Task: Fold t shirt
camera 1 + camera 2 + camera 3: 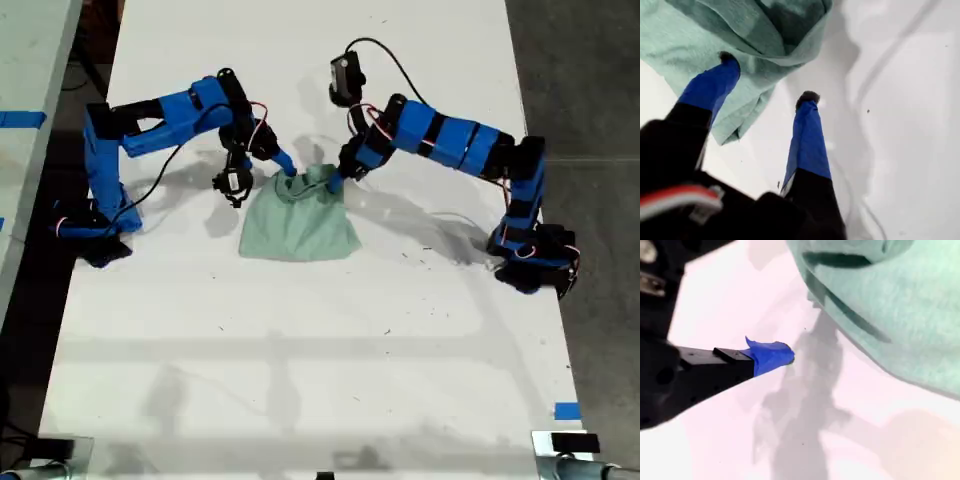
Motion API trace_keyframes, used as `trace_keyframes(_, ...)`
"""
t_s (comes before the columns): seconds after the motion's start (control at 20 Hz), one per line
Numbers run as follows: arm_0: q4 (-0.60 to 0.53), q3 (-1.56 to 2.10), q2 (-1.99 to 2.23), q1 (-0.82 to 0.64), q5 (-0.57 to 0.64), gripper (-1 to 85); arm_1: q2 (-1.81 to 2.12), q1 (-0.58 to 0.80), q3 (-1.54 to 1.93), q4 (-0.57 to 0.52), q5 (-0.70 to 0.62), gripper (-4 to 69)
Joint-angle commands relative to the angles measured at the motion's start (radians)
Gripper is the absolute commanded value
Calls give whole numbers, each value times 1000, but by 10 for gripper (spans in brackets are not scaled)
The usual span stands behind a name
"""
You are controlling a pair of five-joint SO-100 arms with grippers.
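Exterior view: the t shirt [298, 222] is seen bunched on the white desk [320, 380], between the two arms. My first gripper [767, 80] is spread wide, one jaw resting on the cloth edge, the other on bare desk beside it; nothing is pinched. My second gripper [772, 356] is beside the shirt; it is mostly open. Closing now could catch only one layer, dragging the shirt askew. No containers are seen.

The exterior view looks straight down on the white table [300, 380] from high up. Both wrist views sit close above it, sharing the t shirt [298, 222].
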Motion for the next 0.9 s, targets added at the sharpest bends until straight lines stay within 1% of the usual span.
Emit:
trace_keyframes(0.0,6,91,341,-11,-37,383,206,18,-49,114,-5,215)
trace_keyframes(0.1,6,285,655,-71,-74,370,431,15,147,130,9,180)
trace_keyframes(0.15,5,388,810,-72,-86,352,565,-12,270,130,44,143)
trace_keyframes(0.2,3,499,954,-11,-143,327,703,-66,402,130,107,133)
trace_keyframes(0.25,-11,611,1077,106,-253,288,834,-143,540,120,183,133)
trace_keyframes(0.3,-54,730,1184,261,-394,229,973,-230,687,95,273,131)
trace_keyframes(0.35,-140,873,1295,400,-505,185,1124,-311,851,52,367,120)
trace_keyframes(0.4,-242,1025,1405,505,-566,128,1278,-388,1025,-6,459,84)
trace_keyframes(0.45,-328,1157,1493,574,-620,83,1407,-471,1184,-64,546,23)
trace_keyframes(0.5,-405,1270,1548,630,-663,52,1506,-545,1330,-107,627,23)
trace_keyframes(0.55,-482,1368,1575,670,-690,32,1594,-594,1471,-150,686,23)
trace_keyframes(0.6,-554,1465,1595,678,-696,19,1701,-623,1611,-187,718,23)
trace_keyframes(0.65,-609,1571,1641,670,-695,10,1847,-638,1740,-199,736,23)
trace_keyframes(0.7,-624,1686,1744,646,-696,-3,2056,-647,1859,-192,724,23)
trace_keyframes(0.75,-607,1807,1934,630,-696,-3,2275,-657,1965,-163,706,23)
trace_keyframes(0.8,-535,1924,2215,634,-690,-3,2249,-664,1968,-155,706,23)
trace_keyframes(0.85,-571,1976,2223,663,-704,-3,2250,-664,1985,-158,695,23)
